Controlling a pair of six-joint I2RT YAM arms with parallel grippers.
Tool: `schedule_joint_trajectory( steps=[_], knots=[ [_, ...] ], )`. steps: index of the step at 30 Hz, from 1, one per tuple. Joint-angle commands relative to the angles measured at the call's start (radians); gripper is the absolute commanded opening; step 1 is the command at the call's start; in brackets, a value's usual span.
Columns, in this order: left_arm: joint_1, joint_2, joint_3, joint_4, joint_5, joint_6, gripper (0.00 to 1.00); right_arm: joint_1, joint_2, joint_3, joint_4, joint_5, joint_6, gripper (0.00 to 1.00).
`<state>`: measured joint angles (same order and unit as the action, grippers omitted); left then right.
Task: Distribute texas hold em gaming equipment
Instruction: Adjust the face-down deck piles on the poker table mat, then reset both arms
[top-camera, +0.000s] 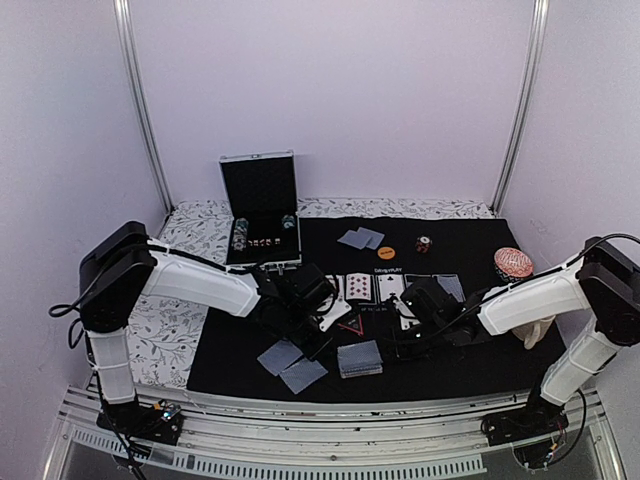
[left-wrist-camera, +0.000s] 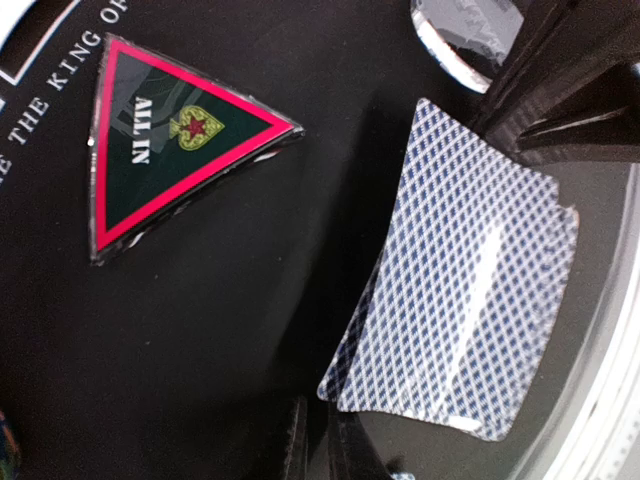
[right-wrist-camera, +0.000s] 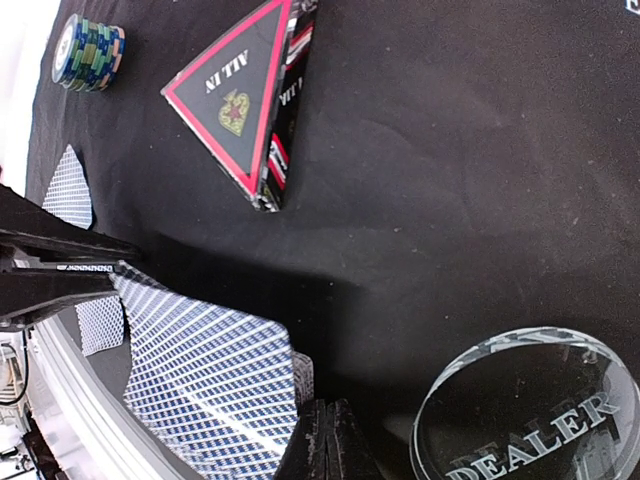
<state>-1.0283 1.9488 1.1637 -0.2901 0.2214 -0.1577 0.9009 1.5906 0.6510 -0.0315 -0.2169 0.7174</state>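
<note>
Judged approx. mid-task; L→R:

- Case (top-camera: 260, 205), open, is set well left of and beyond the L jaws. Case chips (top-camera: 262, 241) are seen inside, so chip share-out is judged mostly undone.
- Near pair (top-camera: 291, 366), face down, is laid just left of the L jaws on the near side: one hand judged dealt.
- L gripper (left-wrist-camera: 318, 440): jaws are seen nearly shut, pinched on one corner of a card (left-wrist-camera: 460, 310).
- Marker (left-wrist-camera: 170, 140), red-edged triangle lettered "ALL IN", is lying flat on the mat (top-camera: 470, 350) just beyond both sets of jaws, untouched.
- Deck (top-camera: 360, 358) is stacked just near-side of the gap between the jaws; plenty is left to deal.
- Board cards (top-camera: 372, 287), three face up and two face down, are placed beyond the jaws in the printed boxes; all boxes appear filled.
- Far pair (top-camera: 360, 238) is laid well beyond: a 2nd hand judged dealt.
- The card is held up off the mat, bowed, spanning between the two grippers. Its back is a glossy blue-white lattice w/ rounded corners.
- R gripper (right-wrist-camera: 328, 440): jaws are closed, apparently on the card's opposite edge; a hand-over is judged under way.
- Disc (right-wrist-camera: 530, 410), clear, lettered "DEALER", is lying flat just right of the R jaws.
- Orange chip (top-camera: 387, 253) and red chip (top-camera: 424, 243) are set well beyond the R jaws.
</note>
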Motion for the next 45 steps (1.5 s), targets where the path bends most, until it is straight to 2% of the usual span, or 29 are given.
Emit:
schedule_joint_trajectory(
  steps=[1,5,9,18,20,21,22,24,25,28,32,37,39,42,45],
  knots=[
    [-0.021,0.049,0.029,0.009,0.026,0.012,0.11,0.005,-0.008,-0.017,0.013,-0.002,0.009,0.03],
    [-0.026,0.051,0.03,0.007,0.024,0.018,0.1,0.004,-0.046,-0.036,-0.008,0.024,0.024,0.03],
    [-0.008,0.029,0.03,-0.045,-0.058,0.05,0.1,-0.013,-0.077,-0.047,-0.052,0.064,0.011,0.06],
    [0.047,-0.157,0.042,-0.135,-0.148,0.092,0.11,-0.118,-0.266,0.016,-0.237,0.165,-0.099,0.17],
    [0.067,-0.2,0.041,-0.145,-0.185,0.111,0.12,-0.177,-0.309,0.044,-0.263,0.174,-0.144,0.29],
    [0.082,-0.224,0.04,-0.146,-0.206,0.119,0.12,-0.209,-0.331,0.064,-0.265,0.176,-0.168,0.4],
    [0.101,-0.247,0.043,-0.146,-0.222,0.134,0.13,-0.237,-0.35,0.085,-0.256,0.181,-0.217,0.55],
    [0.16,-0.301,0.054,-0.149,-0.238,0.146,0.13,-0.309,-0.387,0.112,-0.215,0.173,-0.297,0.97],
    [0.211,-0.323,0.059,-0.144,-0.249,0.145,0.15,-0.343,-0.404,0.122,-0.193,0.165,-0.354,0.99],
    [0.34,-0.405,0.033,-0.092,-0.3,0.119,0.33,-0.459,-0.482,0.132,-0.111,0.124,-0.456,0.99],
    [0.499,-0.563,-0.097,0.066,-0.421,0.078,0.53,-0.627,-0.597,0.055,0.061,0.076,-0.554,0.99],
    [0.652,-0.784,-0.39,0.415,-0.67,0.046,0.78,-0.793,-0.704,-0.146,0.351,0.058,-0.626,0.99],
    [0.709,-0.848,-0.542,0.612,-0.719,0.055,0.79,-0.82,-0.716,-0.243,0.501,0.118,-0.649,0.99],
    [0.751,-0.865,-0.711,0.939,-0.8,0.118,0.8,-0.851,-0.696,-0.364,0.689,0.158,-0.677,0.99],
    [0.779,-0.839,-0.816,1.119,-0.842,0.195,0.82,-0.896,-0.646,-0.455,0.887,0.162,-0.664,0.99]
  ],
)
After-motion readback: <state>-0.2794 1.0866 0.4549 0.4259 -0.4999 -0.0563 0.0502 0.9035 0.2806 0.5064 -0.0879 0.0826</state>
